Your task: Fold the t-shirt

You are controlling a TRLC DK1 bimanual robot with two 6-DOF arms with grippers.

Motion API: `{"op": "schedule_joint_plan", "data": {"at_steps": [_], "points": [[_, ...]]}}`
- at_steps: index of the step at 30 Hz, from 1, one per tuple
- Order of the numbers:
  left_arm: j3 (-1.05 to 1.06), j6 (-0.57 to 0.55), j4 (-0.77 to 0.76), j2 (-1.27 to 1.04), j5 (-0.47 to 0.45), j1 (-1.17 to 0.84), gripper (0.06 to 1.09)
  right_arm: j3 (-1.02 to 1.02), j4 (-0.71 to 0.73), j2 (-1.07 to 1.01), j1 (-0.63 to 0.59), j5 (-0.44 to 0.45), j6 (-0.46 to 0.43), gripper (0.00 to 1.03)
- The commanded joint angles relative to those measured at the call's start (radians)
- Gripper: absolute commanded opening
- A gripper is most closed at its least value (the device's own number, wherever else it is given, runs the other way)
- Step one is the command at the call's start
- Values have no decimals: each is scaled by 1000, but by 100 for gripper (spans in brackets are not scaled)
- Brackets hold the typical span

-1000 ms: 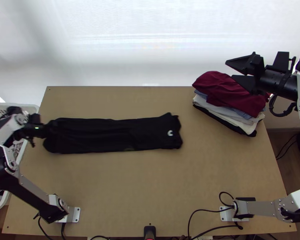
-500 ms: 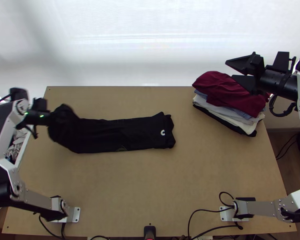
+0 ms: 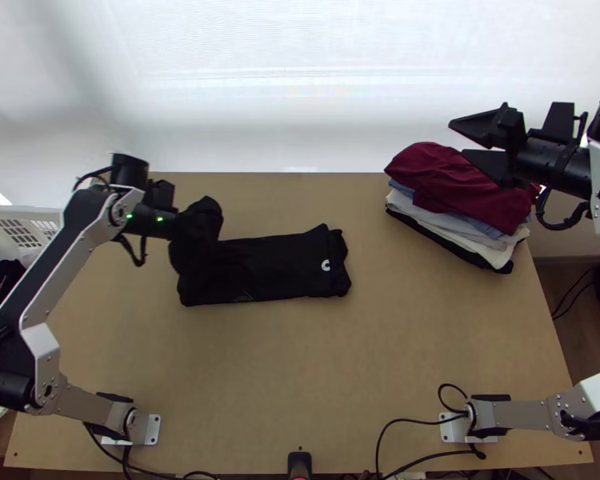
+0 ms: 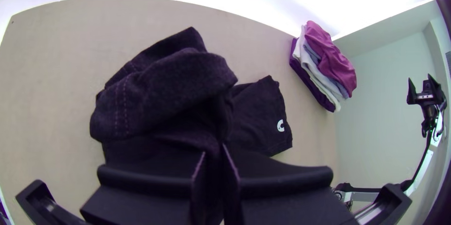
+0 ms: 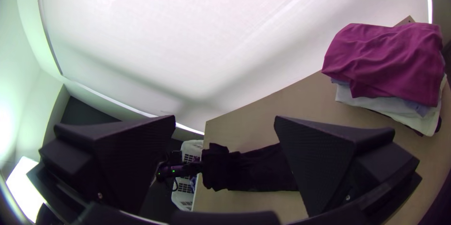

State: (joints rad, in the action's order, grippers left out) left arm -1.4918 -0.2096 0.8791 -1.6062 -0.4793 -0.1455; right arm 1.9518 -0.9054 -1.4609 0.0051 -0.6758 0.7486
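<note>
The black t-shirt (image 3: 268, 268) lies as a long narrow strip across the middle of the table, a small white logo near its right end. Its left end is lifted and bent over, held by my left gripper (image 3: 190, 224). In the left wrist view that gripper (image 4: 215, 173) is shut on the dark cloth, whose raised part (image 4: 159, 93) bulges beyond the fingers. My right gripper (image 3: 470, 144) is over the folded pile at the back right; in the right wrist view the gripper (image 5: 225, 159) stands open, nothing between its fingers.
A pile of folded clothes (image 3: 460, 192), dark red on top, sits at the table's back right corner. A white basket (image 3: 28, 216) with clothes stands off the left edge. Black cables (image 3: 412, 436) run along the near edge.
My left gripper has moved right and toward the back, carrying the t-shirt's left end up and over toward the middle. The shirt's right end slid slightly left. The right arm has hardly moved.
</note>
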Motion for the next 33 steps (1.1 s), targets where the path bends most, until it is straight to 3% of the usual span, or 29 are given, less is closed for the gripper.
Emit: {"op": "schedule_joint_plan", "data": {"at_steps": [1,13,31,32,33], "points": [[-38,-91,-32,-54,15,-71,10,22,7,-9,-7,-13,11,99],[-217,-192,-72,-218,70,-276,10,19,11,-22,6,-11,11,99],[-484,-214,-54,-480,142,-417,10,-7,11,-21,26,-5,6,99],[-512,-215,-38,-500,143,-425,16,-10,11,-21,29,-5,6,99],[-542,-212,-19,-515,142,-439,40,-14,11,-21,33,-4,6,99]]}}
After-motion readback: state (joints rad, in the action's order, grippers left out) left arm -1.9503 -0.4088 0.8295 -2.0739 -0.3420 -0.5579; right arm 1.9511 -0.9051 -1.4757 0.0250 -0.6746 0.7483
